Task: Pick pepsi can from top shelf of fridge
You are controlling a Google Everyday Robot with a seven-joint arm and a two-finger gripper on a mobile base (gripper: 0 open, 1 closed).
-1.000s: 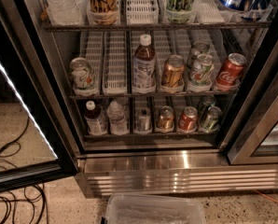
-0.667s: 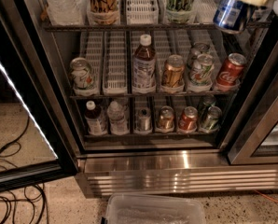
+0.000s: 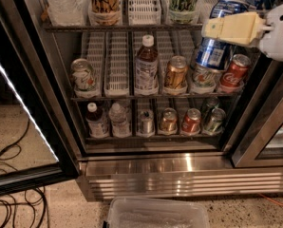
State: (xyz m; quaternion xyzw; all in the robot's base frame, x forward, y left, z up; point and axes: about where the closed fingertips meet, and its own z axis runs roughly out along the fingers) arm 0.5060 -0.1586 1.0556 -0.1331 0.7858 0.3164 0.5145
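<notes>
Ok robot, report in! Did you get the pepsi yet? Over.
Gripper upper right, shut on pepsi can. Can off the top shelf, held out front. Nothing blocking; Coca-Cola can sits just below.

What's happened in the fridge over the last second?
The gripper came in from the upper right, already shut on the pepsi can, and carried it down and leftward in view. The other drinks stayed put.

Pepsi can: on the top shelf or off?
Off it. The pepsi can hangs in the gripper, its base below the top shelf's front edge.
</notes>
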